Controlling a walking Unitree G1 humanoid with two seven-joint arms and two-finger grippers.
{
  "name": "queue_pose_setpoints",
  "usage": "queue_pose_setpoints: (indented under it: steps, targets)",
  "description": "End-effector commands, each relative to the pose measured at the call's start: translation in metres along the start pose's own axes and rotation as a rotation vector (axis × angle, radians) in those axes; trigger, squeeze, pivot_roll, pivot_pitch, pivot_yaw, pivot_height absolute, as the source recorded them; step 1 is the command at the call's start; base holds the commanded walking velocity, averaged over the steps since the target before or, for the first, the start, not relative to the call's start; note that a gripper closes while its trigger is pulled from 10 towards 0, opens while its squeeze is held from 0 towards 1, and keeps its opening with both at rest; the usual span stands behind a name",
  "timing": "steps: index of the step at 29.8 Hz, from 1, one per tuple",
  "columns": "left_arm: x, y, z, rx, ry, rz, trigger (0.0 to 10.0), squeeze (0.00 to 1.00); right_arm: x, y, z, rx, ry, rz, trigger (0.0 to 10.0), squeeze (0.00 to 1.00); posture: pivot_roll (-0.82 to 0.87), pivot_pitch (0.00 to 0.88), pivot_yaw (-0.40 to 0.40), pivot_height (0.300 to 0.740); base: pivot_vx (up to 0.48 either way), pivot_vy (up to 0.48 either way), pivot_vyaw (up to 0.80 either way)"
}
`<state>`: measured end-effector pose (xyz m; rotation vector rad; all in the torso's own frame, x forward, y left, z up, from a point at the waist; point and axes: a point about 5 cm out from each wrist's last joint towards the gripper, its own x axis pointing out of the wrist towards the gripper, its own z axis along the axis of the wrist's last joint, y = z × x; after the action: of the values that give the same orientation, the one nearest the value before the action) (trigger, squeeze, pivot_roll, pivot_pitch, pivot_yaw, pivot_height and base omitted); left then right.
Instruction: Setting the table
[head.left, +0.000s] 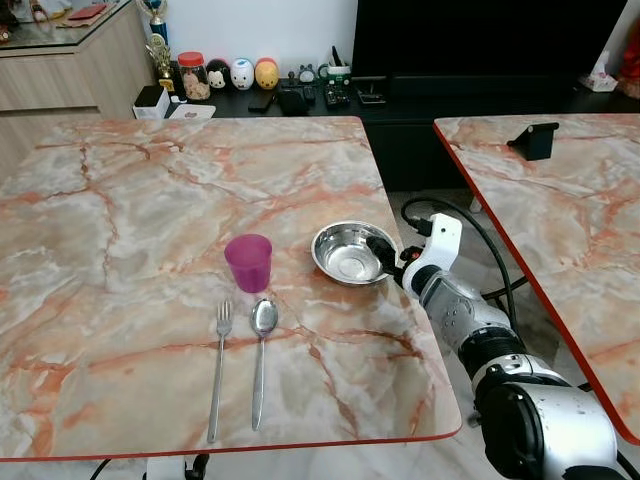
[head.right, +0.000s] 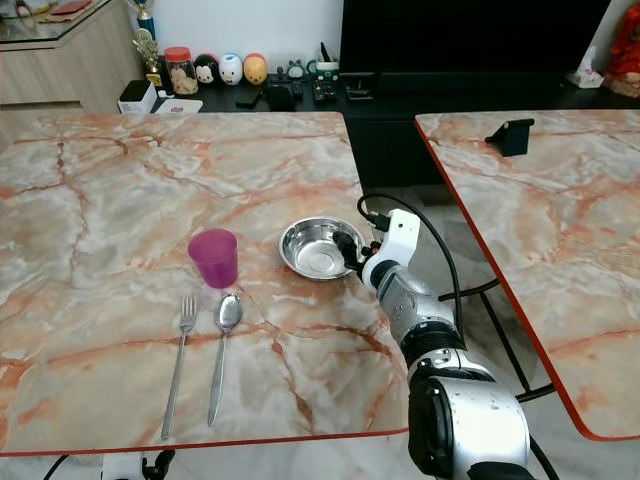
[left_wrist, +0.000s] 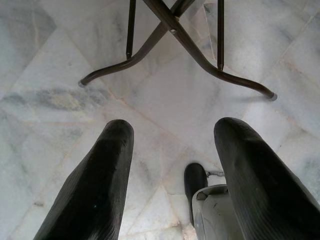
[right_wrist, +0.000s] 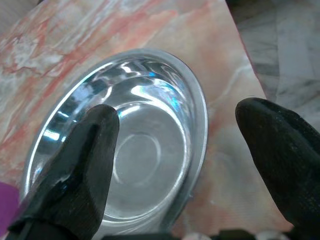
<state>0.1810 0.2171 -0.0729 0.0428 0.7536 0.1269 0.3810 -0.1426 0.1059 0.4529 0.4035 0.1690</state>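
One bowl (head.left: 351, 252), one cup (head.left: 248, 262), one fork (head.left: 219, 366), one spoon (head.left: 261, 355) on the near table (head.left: 120, 210). Bowl sits near the table's right edge, cup just left of it, fork and spoon side by side in front of the cup. Right gripper (right_wrist: 185, 165) at the bowl's right rim, jaws wide, one finger (right_wrist: 80, 165) over the inside, the other outside; not closed on it. Left gripper (left_wrist: 172, 180) hangs over the floor, jaws wide, empty. Second table (head.left: 560, 220) to the right.

Right silver arm reaches forward, its right gripper (right_wrist: 175, 145) spread wide; left gripper (left_wrist: 172, 175) hangs low — black fingers (left_wrist: 95, 185) parted.
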Motion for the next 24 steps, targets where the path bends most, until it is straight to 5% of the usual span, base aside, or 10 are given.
queue_pose_setpoints:
  steps: [1,24]
  targets:
    - [0.0002,0.0009,0.0014,-0.004,-0.009,0.007,10.0,0.0,0.0013,0.0032,0.0005,0.018,-0.005,0.002,10.0,0.0,-0.07,0.012,-0.011,0.736,0.0,0.0,0.0]
    - [0.0002,-0.0014,0.0024,0.002,-0.022,0.002,10.0,0.0,0.0019,0.0035,-0.0063,-0.006,-0.006,0.002,10.0,0.0,-0.05,0.019,-0.018,0.736,0.0,0.0,0.0]
